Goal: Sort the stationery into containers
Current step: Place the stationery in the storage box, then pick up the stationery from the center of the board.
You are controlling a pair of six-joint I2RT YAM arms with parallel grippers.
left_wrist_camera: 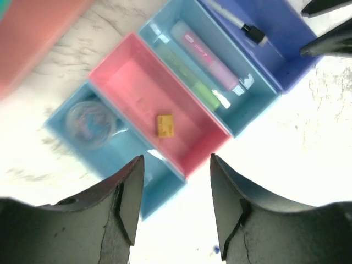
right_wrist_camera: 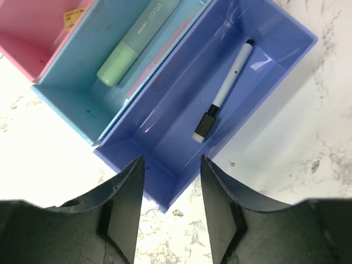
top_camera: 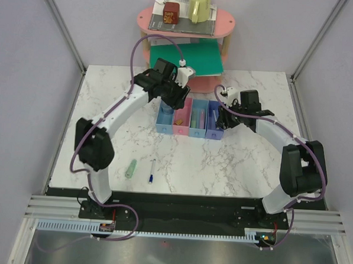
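Both claws hang over the row of trays (top_camera: 189, 132), each spread wide with nothing between the fingers: the left claw (left_wrist_camera: 176, 165) above the pink tray (left_wrist_camera: 126, 71), the right claw (right_wrist_camera: 170, 165) above the violet tray (right_wrist_camera: 264, 60). Sorted so far: tape roll (left_wrist_camera: 91, 124) in the light blue tray (left_wrist_camera: 129, 146), eraser (left_wrist_camera: 165, 125) in the pink, a pink marker (left_wrist_camera: 206, 55) and a green marker (left_wrist_camera: 190, 77) side by side in the blue tray (left_wrist_camera: 192, 14), a black-capped pen (right_wrist_camera: 225, 91) in the violet. Two items lie loose on the table (top_camera: 234, 164) near the arm bases, close together: a pale green marker (top_camera: 130, 168) and a white pen (top_camera: 152, 171). That pair worries me. Reaching for one, an open finger could nudge the other and roll it toward the near edge. The thin pen lies flat, so my fingers could scrape past it and close on nothing.
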